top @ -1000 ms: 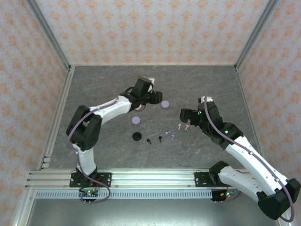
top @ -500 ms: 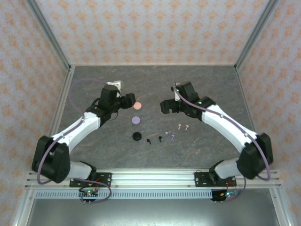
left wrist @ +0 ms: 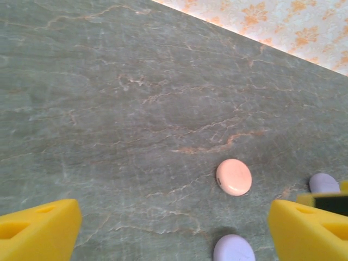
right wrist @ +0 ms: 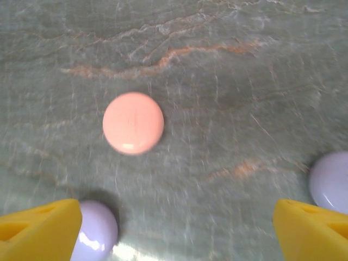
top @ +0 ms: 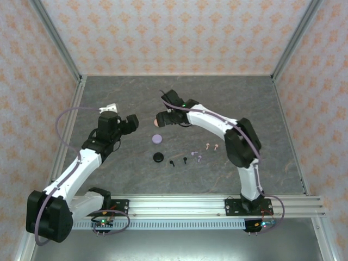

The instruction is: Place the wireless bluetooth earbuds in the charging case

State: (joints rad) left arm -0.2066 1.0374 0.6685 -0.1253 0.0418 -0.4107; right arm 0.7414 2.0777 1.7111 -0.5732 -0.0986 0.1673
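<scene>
Three round cases lie shut on the stone table: a pink case (right wrist: 133, 123) (left wrist: 234, 177), a lilac case (top: 157, 139) (left wrist: 234, 249) and a black case (top: 158, 157). A second lilac case (right wrist: 331, 181) (left wrist: 324, 182) lies further right. Tiny stemmed earbuds lie in a loose row: black earbuds (top: 172, 162), lilac earbuds (top: 197, 157) and pink earbuds (top: 211, 146). My right gripper (top: 162, 119) (right wrist: 174, 231) hovers open just beside the pink case, holding nothing. To the left of the cases my left gripper (top: 130, 123) (left wrist: 174, 234) is open and holds nothing.
The right arm (top: 217, 122) stretches across the middle of the table above the earbuds' far side. Patterned walls and metal posts (top: 68, 65) enclose the table on three sides. A rail (top: 174, 205) runs along the near edge.
The right arm has swung far left, its gripper now at the pink case. The left arm has drawn back to the left, away from the cases.
</scene>
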